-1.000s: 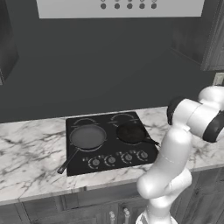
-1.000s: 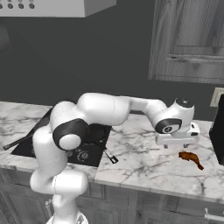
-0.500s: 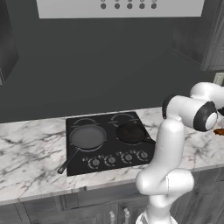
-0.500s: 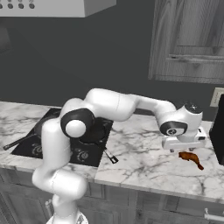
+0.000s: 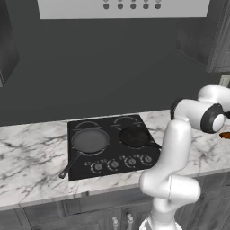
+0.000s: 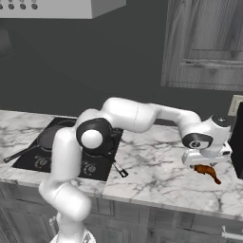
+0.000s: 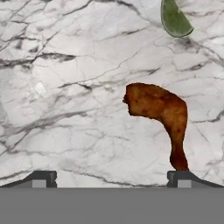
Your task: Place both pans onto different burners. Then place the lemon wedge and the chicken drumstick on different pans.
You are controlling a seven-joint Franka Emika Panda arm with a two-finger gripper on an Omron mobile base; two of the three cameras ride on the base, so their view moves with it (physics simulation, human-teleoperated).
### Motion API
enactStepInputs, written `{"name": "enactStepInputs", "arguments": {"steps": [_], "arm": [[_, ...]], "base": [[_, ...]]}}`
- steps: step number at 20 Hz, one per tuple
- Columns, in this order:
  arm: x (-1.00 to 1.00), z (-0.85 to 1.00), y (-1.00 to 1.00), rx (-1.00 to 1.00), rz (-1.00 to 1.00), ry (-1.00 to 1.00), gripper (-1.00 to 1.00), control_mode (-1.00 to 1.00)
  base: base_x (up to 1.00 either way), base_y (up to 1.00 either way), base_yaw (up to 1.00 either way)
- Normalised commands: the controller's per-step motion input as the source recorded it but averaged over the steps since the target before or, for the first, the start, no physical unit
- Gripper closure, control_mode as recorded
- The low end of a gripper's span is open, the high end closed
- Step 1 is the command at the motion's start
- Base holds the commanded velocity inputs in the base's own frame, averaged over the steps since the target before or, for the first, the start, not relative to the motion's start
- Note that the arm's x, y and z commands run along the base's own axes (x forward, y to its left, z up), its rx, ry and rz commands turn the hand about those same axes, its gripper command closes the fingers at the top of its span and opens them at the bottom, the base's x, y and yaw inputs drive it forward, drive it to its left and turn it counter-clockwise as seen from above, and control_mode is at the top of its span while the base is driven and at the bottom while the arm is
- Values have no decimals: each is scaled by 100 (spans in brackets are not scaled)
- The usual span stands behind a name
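Both pans sit on the black cooktop [image 5: 112,155]: the wider grey pan [image 5: 90,140] on the front left burner, the smaller black pan [image 5: 134,136] on the front right one. Ring outlines of the back burners [image 5: 126,120] show behind them. The chicken drumstick [image 7: 159,109] lies on the marble counter far to the right of the cooktop, also seen as the drumstick [image 6: 206,171]. The lemon wedge [image 7: 175,19] lies a little beyond it. My gripper [image 7: 111,179] hangs open just above the drumstick, one fingertip [image 7: 179,177] by its thin end, holding nothing.
A dark appliance [image 6: 237,142] stands at the counter's right end, close to my gripper [image 6: 203,163]. The black pan's handle [image 6: 118,169] pokes off the cooktop onto the marble. Wall cabinets [image 6: 204,42] hang above.
The arm has swung further right and the hand has come down over the drumstick. The jaws stayed open. Pans and food have not moved.
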Motion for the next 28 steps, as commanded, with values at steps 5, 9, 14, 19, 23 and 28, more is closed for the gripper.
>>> {"name": "enactStepInputs", "arguments": {"steps": [5,9,14,19,23,28], "arm": [[8,-24,0,0,8,2,-100,-100],[11,-24,0,0,8,0,-100,-100],[10,-21,0,0,7,0,-100,-100],[14,-19,0,-3,6,0,-100,-100],[12,-12,0,-3,5,0,-100,-100],[12,-12,-4,-3,3,0,-100,-100]], "base": [[0,0,0],[0,0,0],[0,0,0],[0,0,0],[0,0,0],[0,0,0]]}}
